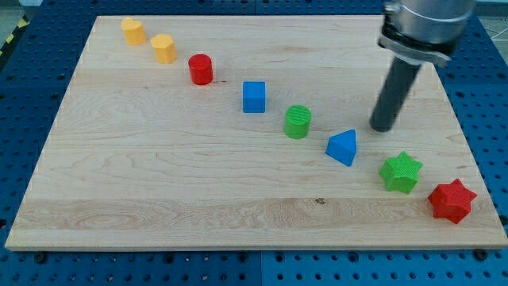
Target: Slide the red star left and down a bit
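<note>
red star [452, 200] sits well below and to the view's right of my tip [382, 127], untouched. tip is a bare rod, holding nothing. likely light, rigid, slides easily; push its upper right points.

Bright, even light; sharp, soft shadows.
</note>
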Robot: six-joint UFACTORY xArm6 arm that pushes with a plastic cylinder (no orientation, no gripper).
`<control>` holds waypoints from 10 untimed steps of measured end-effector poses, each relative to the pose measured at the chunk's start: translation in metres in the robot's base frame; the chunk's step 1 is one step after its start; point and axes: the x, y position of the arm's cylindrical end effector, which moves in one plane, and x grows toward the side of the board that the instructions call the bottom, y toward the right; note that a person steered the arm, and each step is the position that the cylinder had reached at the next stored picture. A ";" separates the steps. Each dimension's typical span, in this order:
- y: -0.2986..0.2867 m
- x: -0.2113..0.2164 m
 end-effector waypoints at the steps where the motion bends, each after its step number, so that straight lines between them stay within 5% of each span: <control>1: 0.028 0.027; 6: 0.082 0.083; 10: -0.021 0.109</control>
